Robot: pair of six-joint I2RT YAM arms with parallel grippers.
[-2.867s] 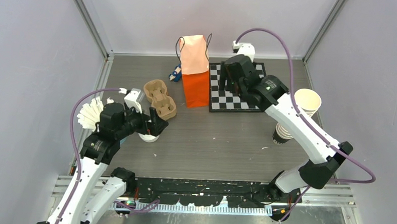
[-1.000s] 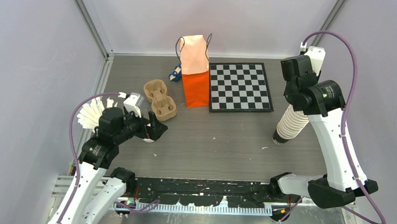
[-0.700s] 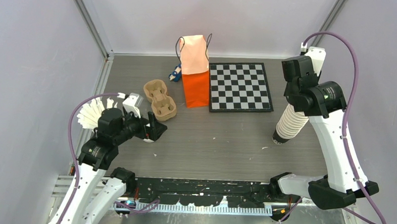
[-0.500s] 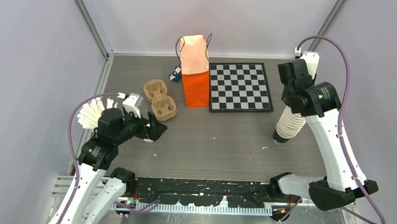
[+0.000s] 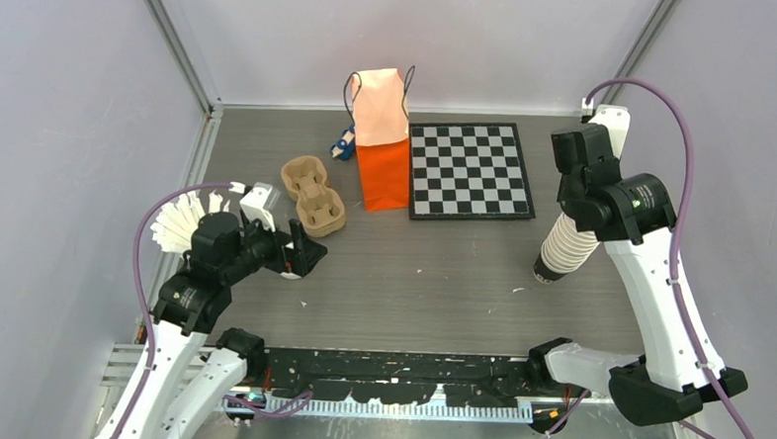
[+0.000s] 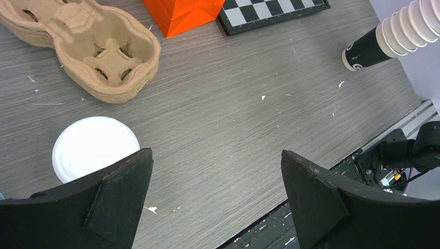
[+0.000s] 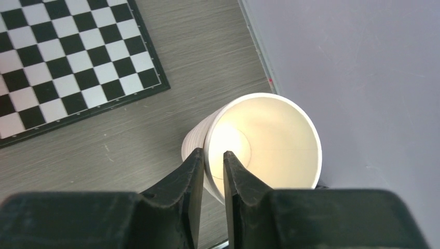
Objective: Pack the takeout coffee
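The takeout coffee [image 6: 96,148], a small white cup with a white lid, stands on the table just beyond the left finger of my left gripper [image 6: 215,153]. That gripper is wide open, with only bare table between its jaws. In the top view it is at the left [image 5: 299,250], and the cup is mostly hidden behind it. My right gripper [image 7: 212,153] hangs over the tall stack of lidless cups [image 5: 567,242]. It straddles the rim of the top cup [image 7: 270,140], one finger outside and one inside, and a narrow gap still shows. The orange paper bag [image 5: 383,150] stands upright at the back centre.
A brown pulp cup carrier [image 5: 313,193] lies between the coffee and the bag. A checkerboard [image 5: 471,171] lies flat to the right of the bag. A fan of loose white strips [image 5: 175,225] sits at the left edge. A small blue object [image 5: 344,143] is just left of the bag. The right wall is close to the stack.
The right gripper's jaws have narrowed around the top cup's rim, and its wrist has moved from over the checkerboard to over the stack. The left arm and the coffee have not moved.
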